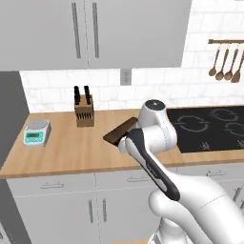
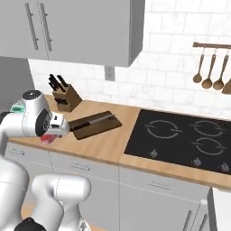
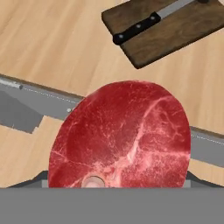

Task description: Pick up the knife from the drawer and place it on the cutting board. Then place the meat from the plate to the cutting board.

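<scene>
On the left of the worktop (image 1: 71, 147), a small teal and grey kitchen scale (image 1: 36, 132) sits near the left edge, and a wooden knife block (image 1: 84, 111) stands at the back edge by the tiled wall. Next, toward the middle, the cutting board (image 2: 94, 125) lies flat on the worktop, partly hidden by the arm in the left base view. The knife (image 3: 151, 19) lies on the board, black handle toward the board's near corner and blade running along it. The hand (image 2: 50, 135) hangs near the worktop's front edge, short of the board. The meat (image 3: 124, 135) sits right against it, large and close in the hand view and a red patch under the wrist in the right base view; the fingers are hidden behind it, so whether they clamp it cannot be told. On the right, a black cooktop (image 2: 180, 137) is set into the worktop, with wooden spoons (image 2: 210, 67) hanging on the wall above.
</scene>
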